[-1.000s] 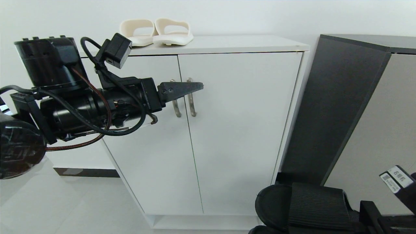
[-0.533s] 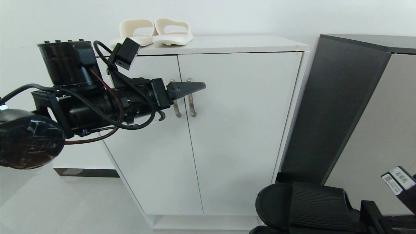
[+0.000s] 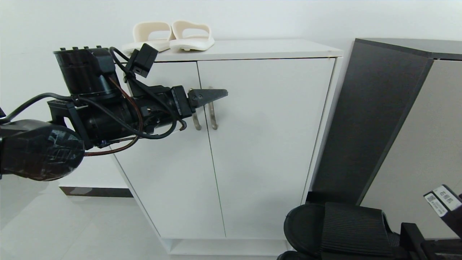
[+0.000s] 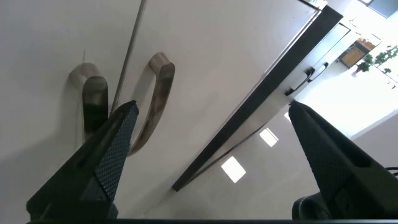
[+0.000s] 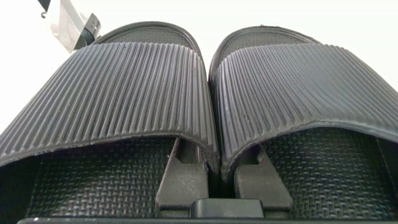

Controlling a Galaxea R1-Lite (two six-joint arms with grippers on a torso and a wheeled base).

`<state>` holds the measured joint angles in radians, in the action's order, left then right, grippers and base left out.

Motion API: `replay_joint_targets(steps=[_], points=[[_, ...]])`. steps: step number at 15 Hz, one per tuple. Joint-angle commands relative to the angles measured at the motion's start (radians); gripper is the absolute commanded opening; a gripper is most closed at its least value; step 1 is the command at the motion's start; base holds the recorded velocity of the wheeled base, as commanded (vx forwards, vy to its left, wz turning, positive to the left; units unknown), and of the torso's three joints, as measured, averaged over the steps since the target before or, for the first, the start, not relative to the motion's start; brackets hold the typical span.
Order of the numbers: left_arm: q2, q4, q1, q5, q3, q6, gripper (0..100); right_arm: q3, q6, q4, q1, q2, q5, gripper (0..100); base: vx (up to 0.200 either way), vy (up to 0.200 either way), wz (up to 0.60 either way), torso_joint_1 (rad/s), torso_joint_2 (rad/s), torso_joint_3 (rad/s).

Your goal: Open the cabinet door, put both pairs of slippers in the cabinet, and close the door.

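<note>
Barely started, honestly. Closest to me, down at 5 o'clock, my right gripper is clamped on the black slippers, pinching the pair's inner walls together, so that pair is ready to go in. Further out, just off centre toward 11 o'clock, my left gripper hangs spread wide by the two metal handles. I don't think it's touching either one, but that's hard to call. Both doors of the cabinet are shut. The cream slippers sit side by side on top, higher at 11 o'clock. Opening, loading both pairs and closing are all left.
</note>
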<state>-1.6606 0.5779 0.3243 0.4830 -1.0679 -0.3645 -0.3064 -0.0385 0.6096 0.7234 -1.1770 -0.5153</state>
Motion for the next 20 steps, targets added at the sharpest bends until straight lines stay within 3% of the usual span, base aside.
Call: replay_joint_targets(steps=[1,6,7,13,20], points=[[-0.030,-0.001,0.012,-0.003,-0.012,-0.001,100,0.000,0.000,0.001,0.001,0.000,0.000,0,0.000,0.000,0.00,0.000,0.00,0.000],[-0.060,0.000,0.029,-0.003,-0.024,-0.001,100,0.000,0.000,0.001,0.001,0.000,-0.002,0,0.000,0.000,0.00,0.000,0.00,0.000],[-0.060,0.000,0.029,-0.003,-0.021,-0.001,0,0.000,0.000,0.001,0.001,0.000,-0.002,0,0.000,0.000,0.00,0.000,0.00,0.000],[0.024,0.000,0.036,-0.004,0.043,0.001,0,0.007,0.002,-0.001,0.001,0.011,-0.008,0,0.000,0.000,0.00,0.000,0.00,0.000],[0.406,0.000,0.099,-0.003,0.370,0.002,0,0.033,0.049,0.001,0.001,0.019,-0.040,0,0.000,0.000,0.00,0.000,0.00,0.000]])
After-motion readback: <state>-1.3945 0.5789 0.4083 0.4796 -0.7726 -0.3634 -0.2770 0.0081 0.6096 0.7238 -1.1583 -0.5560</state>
